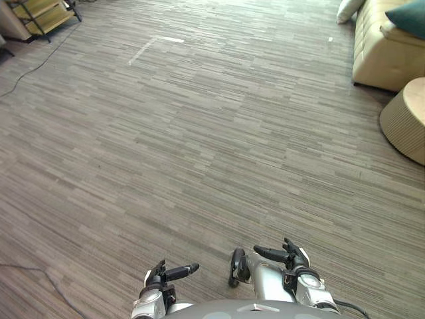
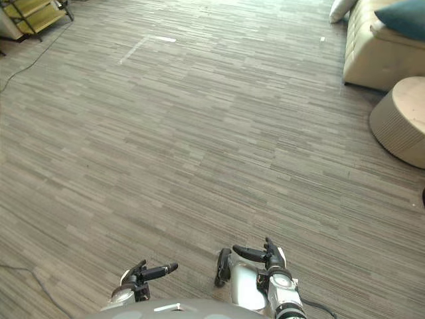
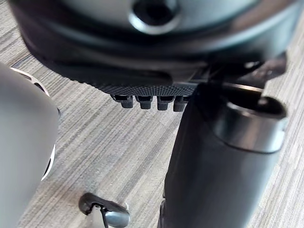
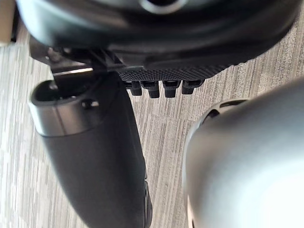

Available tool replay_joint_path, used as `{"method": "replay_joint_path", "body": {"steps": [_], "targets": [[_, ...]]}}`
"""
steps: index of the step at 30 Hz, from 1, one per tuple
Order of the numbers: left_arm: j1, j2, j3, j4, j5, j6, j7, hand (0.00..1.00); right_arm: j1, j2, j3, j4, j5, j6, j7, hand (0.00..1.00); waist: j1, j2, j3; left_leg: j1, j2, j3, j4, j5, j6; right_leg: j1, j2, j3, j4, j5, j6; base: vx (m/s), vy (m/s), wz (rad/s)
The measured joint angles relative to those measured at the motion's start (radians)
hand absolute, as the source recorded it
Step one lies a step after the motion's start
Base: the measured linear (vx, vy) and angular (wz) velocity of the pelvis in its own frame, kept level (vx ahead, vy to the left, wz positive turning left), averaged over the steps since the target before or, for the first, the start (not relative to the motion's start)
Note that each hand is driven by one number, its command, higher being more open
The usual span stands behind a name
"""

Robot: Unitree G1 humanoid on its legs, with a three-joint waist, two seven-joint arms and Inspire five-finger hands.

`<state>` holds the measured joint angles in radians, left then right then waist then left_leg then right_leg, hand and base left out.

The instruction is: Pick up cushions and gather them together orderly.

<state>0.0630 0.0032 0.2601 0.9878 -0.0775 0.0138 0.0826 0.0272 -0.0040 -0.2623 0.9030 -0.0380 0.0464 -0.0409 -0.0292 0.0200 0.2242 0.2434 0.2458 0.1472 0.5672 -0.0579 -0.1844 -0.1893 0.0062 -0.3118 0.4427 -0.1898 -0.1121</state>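
Open floor (image 1: pixel 199 133) ahead of left hand (image 1: pixel 163 276) and right hand (image 1: pixel 285 258); sofa (image 1: pixel 380 58) and round woven stool (image 1: pixel 408 119) far right, shelf (image 1: pixel 40 13) far left.

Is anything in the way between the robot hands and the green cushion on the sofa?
The floor between is bare. A round woven stool stands in front of the sofa with the green cushion, beside the way from the left robot hand and right robot hand.

Bright, even indoor light, floor (image 1: pixel 199 146) paler toward the far end, soft dark shadow beside the sofa (image 1: pixel 375 63)
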Motion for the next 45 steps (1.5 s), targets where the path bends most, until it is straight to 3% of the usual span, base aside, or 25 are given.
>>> {"method": "replay_joint_path", "body": {"steps": [2,3,4,8,11,13,14,15,16,18,20,21,22,24,27,30,31,32,34,35,36,39,42,44,45], "targets": [[0.02,-0.019,0.062,-0.048,-0.001,-0.001,0.001,1.0,0.029,0.002,0.01,-0.022,0.001,0.011,-0.008,1.0,0.007,0.006,0.002,-0.17,0.047,0.019,0.391,-0.042,-0.011,0.142,0.069,0.018,-0.131,0.001,-0.001,0.41,-0.189,-0.19],[0.027,-0.019,0.074,-0.063,-0.008,-0.002,0.001,1.0,0.031,0.005,0.01,-0.022,0.001,0.012,-0.01,1.0,0.013,0.004,0.002,-0.208,0.051,0.036,0.442,-0.068,-0.001,0.175,0.08,0.028,-0.159,0.001,-0.002,0.3,-0.091,-0.36],[0.03,-0.011,0.077,-0.091,-0.03,-0.005,0.002,1.0,0.035,0.008,0.01,-0.003,0.001,0.014,-0.012,1.0,0.024,-0.014,0.008,-0.301,0.038,0.077,0.464,-0.13,0.041,0.254,0.093,0.051,-0.225,0.004,-0.005,0.35,-0.091,-0.41],[0.03,-0.018,0.079,-0.123,-0.049,-0.011,0.0,1.0,0.027,0.006,0.002,0.031,0.001,0.019,-0.016,1.0,0.053,-0.018,0.022,-0.464,-0.034,0.138,0.135,-0.201,0.097,0.409,0.083,0.122,-0.337,0.016,-0.002,0.38,-0.015,-0.55],[0.031,-0.039,0.08,-0.136,-0.053,-0.022,0.002,1.0,0.033,0.002,0.0,0.032,0.001,0.019,-0.015,1.0,0.062,-0.007,0.025,-0.506,-0.117,0.127,-0.249,-0.092,0.103,0.493,0.059,0.175,-0.404,-0.008,0.035,0.45,0.119,-0.44],[0.031,-0.048,0.084,-0.139,-0.071,-0.026,0.004,1.0,0.038,-0.003,0.0,0.034,0.001,0.02,-0.016,1.0,0.071,0.004,0.025,-0.527,-0.131,0.119,-0.357,-0.014,0.118,0.535,0.055,0.204,-0.414,-0.038,0.071,0.47,0.145,-0.5],[0.03,-0.045,0.092,-0.14,-0.087,-0.025,0.003,1.0,0.051,0.006,0.0,0.037,0.001,0.02,-0.018,1.0,0.087,-0.015,0.015,-0.516,-0.141,0.115,-0.344,0.082,0.151,0.557,0.032,0.233,-0.408,-0.062,0.097,0.7,0.222,-0.69],[0.037,-0.037,0.091,-0.137,-0.088,-0.025,0.002,1.0,0.057,0.015,0.0,0.037,0.001,0.02,-0.018,1.0,0.086,-0.015,-0.01,-0.517,-0.156,0.116,-0.328,0.147,0.201,0.551,0.012,0.269,-0.361,-0.072,0.108,0.61,0.201,-0.6],[0.038,-0.03,0.092,-0.134,-0.089,-0.023,0.001,1.0,0.058,0.021,-0.001,0.039,0.0,0.019,-0.018,1.0,0.082,-0.026,-0.017,-0.515,-0.161,0.114,-0.313,0.137,0.213,0.536,-0.001,0.282,-0.321,-0.077,0.117,0.73,0.233,-0.37],[0.031,0.002,0.087,-0.107,-0.09,-0.023,0.0,1.0,0.054,0.044,-0.035,0.047,0.0,0.017,-0.014,1.0,0.079,-0.081,-0.031,-0.459,-0.212,0.141,-0.265,0.027,0.227,0.384,-0.08,0.291,0.091,-0.081,0.175,0.59,0.194,-0.13],[0.024,0.016,0.084,-0.094,-0.089,-0.02,0.003,1.0,0.048,0.043,-0.027,0.051,-0.002,0.016,-0.011,1.0,0.077,-0.097,-0.03,-0.405,-0.232,0.145,-0.241,-0.034,0.233,0.302,-0.12,0.293,0.35,-0.008,0.274,0.56,0.184,-0.01],[0.019,0.021,0.074,-0.083,-0.089,-0.015,0.006,1.0,0.044,0.042,-0.026,0.052,-0.003,0.014,-0.005,1.0,0.076,-0.099,-0.027,-0.368,-0.238,0.145,-0.227,-0.072,0.238,0.264,-0.142,0.284,0.469,0.015,0.289,0.54,0.167,-0.06],[0.01,0.022,0.058,-0.055,-0.088,-0.002,0.007,1.0,0.043,0.029,-0.026,0.044,-0.01,0.011,0.006,1.0,0.074,-0.08,-0.015,-0.261,-0.242,0.141,-0.232,-0.135,0.24,0.194,-0.208,0.205,0.644,-0.014,0.227,0.52,0.143,-0.07],[0.011,0.021,0.037,-0.039,-0.087,0.0,0.009,1.0,0.044,0.017,-0.018,0.029,-0.01,0.007,0.006,1.0,0.066,-0.065,-0.019,-0.167,-0.233,0.135,-0.281,-0.165,0.23,0.114,-0.236,0.145,0.684,-0.043,0.182,0.53,0.082,0.02],[0.014,0.025,0.019,-0.019,-0.066,0.002,0.008,1.0,0.025,0.006,-0.011,0.017,-0.01,-0.002,0.005,1.0,0.033,-0.052,-0.016,-0.025,-0.181,0.109,-0.382,-0.179,0.204,-0.043,-0.192,0.067,0.458,-0.079,0.13,0.54,-0.077,0.3],[0.025,0.031,0.02,-0.021,-0.065,0.011,0.006,1.0,0.027,0.009,-0.013,0.004,-0.011,-0.009,0.005,1.0,0.024,-0.063,-0.017,0.074,-0.159,0.106,-0.467,-0.186,0.186,-0.095,-0.118,0.066,0.004,0.046,0.136,0.58,-0.208,0.26],[0.022,0.027,0.02,-0.014,-0.056,0.012,0.008,1.0,0.024,0.009,-0.032,0.004,0.0,-0.006,0.007,1.0,0.012,-0.055,-0.012,0.112,-0.145,0.098,-0.473,-0.202,0.162,-0.067,-0.1,0.071,-0.025,0.18,0.055,0.64,-0.257,0.15],[0.015,0.007,0.02,-0.007,-0.037,0.016,0.002,1.0,0.013,-0.003,-0.037,0.005,-0.012,-0.007,0.003,1.0,0.027,-0.018,-0.011,0.125,-0.118,0.089,-0.472,-0.181,0.146,-0.05,-0.077,0.057,0.004,0.146,0.056,0.75,-0.323,0.13],[0.014,-0.012,0.02,-0.033,-0.013,0.009,-0.005,1.0,0.013,-0.002,-0.048,-0.011,-0.016,-0.003,0.0,1.0,0.02,-0.023,-0.008,0.13,-0.136,0.081,-0.452,-0.104,0.109,-0.108,-0.114,0.058,0.156,0.074,0.036,0.56,-0.259,0.03],[0.027,-0.019,0.023,-0.036,-0.008,0.009,0.002,1.0,0.036,0.002,-0.044,-0.025,-0.024,0.001,0.003,1.0,0.02,-0.023,-0.031,0.119,-0.131,0.061,-0.382,-0.103,0.087,-0.07,-0.107,0.068,0.114,-0.009,0.035,0.52,-0.274,0.05],[0.031,-0.033,0.024,-0.035,-0.008,0.009,0.002,1.0,0.036,-0.001,-0.049,-0.035,-0.013,0.009,0.005,1.0,0.017,0.008,-0.031,0.089,-0.086,0.045,-0.268,-0.117,0.064,-0.027,-0.078,0.05,0.089,-0.02,0.04,0.51,-0.263,0.14],[0.038,-0.051,0.082,-0.074,-0.007,0.012,-0.006,1.0,0.052,-0.004,-0.016,-0.041,-0.015,0.02,0.005,1.0,0.021,0.025,-0.032,-0.134,-0.016,-0.077,0.306,-0.027,-0.074,0.114,-0.021,0.033,0.017,-0.066,0.02,0.52,-0.193,0.04],[0.049,-0.051,0.121,-0.105,-0.02,0.01,0.002,1.0,0.061,0.0,0.021,-0.037,-0.009,0.023,-0.003,1.0,0.028,0.006,-0.027,-0.297,0.042,-0.012,0.58,-0.049,-0.032,0.254,0.023,0.053,-0.092,-0.075,0.011,0.37,-0.079,-0.23],[0.049,-0.037,0.12,-0.135,-0.034,0.007,0.0,1.0,0.065,0.011,0.036,-0.027,-0.009,0.029,-0.004,1.0,0.044,-0.018,-0.027,-0.416,0.041,0.068,0.515,-0.114,0.042,0.347,0.025,0.094,-0.188,-0.069,0.017,0.33,-0.057,-0.47],[0.049,-0.038,0.119,-0.14,-0.034,0.007,-0.001,1.0,0.065,0.009,0.042,-0.024,-0.009,0.03,-0.004,1.0,0.047,-0.019,-0.027,-0.436,0.04,0.08,0.484,-0.126,0.051,0.362,0.025,0.101,-0.203,-0.068,0.018,0.41,0.008,-0.58]]}}
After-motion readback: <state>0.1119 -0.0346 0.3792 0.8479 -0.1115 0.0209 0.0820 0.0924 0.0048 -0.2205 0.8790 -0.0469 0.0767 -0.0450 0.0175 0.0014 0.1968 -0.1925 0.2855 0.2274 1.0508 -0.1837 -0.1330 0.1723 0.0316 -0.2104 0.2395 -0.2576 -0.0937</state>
